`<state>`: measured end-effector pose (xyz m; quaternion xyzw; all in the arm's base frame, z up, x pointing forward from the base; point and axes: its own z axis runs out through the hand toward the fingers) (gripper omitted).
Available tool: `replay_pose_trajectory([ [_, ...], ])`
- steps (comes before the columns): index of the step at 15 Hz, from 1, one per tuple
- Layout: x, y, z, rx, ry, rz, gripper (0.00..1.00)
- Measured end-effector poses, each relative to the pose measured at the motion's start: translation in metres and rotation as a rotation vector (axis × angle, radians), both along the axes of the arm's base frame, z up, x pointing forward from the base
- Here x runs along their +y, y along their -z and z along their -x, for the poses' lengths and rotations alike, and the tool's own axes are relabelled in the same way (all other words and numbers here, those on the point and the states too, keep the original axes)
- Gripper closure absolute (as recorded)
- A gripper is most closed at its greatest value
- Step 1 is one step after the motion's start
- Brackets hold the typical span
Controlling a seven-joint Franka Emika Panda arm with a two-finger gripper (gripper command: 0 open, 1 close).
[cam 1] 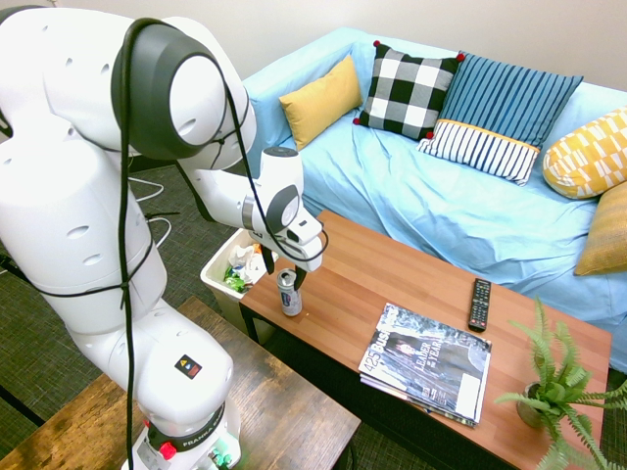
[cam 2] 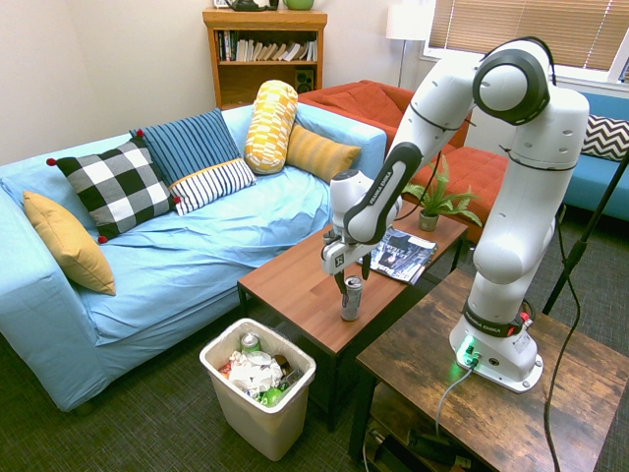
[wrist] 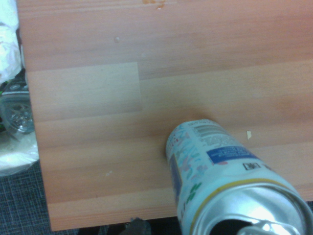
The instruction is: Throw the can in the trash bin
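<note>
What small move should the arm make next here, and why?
Probably lower the claw a little around the can and close. The can stands upright near the edge of the coffee table, right under the claw, not visibly gripped. The trash bin, already holding rubbish, sits on the floor just past that edge.

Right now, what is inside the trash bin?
The trash bin holds crumpled white paper, a can top and something green. Anything beneath that layer is covered.
</note>
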<state>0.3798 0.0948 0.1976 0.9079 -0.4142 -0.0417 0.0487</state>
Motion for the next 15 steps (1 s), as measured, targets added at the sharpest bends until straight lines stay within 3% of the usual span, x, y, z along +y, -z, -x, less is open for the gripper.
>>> replay_pose_trajectory([
  [3, -0.003, 0.013, -0.007, 0.019, 0.015, 0.004, 0.0],
  [4, -0.004, 0.015, -0.009, 0.022, 0.018, 0.005, 1.0],
  [15, -0.001, 0.022, -0.012, 0.033, 0.016, 0.01, 1.0],
])
